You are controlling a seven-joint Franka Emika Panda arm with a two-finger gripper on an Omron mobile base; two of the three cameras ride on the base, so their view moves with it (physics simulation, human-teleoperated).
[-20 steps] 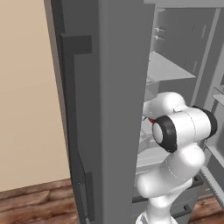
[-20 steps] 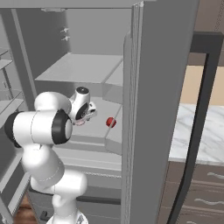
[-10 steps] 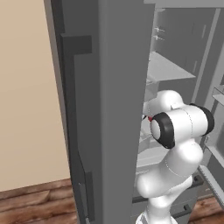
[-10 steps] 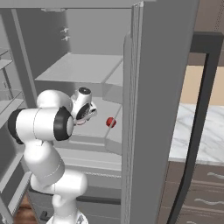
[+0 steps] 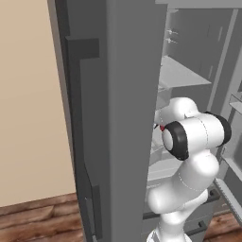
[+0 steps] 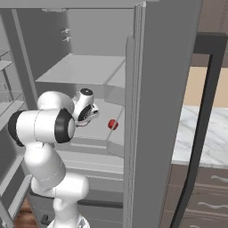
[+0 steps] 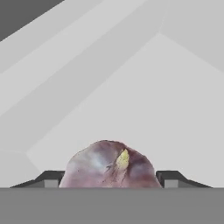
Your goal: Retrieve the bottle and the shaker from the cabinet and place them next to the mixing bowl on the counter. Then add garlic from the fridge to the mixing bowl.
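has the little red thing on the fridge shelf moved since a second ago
No. In the right base view the red thing sits at the same spot on the fridge shelf, just left of the fridge's inner wall edge.

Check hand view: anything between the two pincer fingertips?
Yes: a purplish garlic bulb sits between the fingertips on the fridge's pale shelf, in the hand view.

Garlic [image 7: 109, 165] — mottled purple, yellow fleck

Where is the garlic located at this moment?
In the hand view the purplish garlic lies on a pale fridge shelf, directly between the two fingertips of the tool, at the bottom centre.
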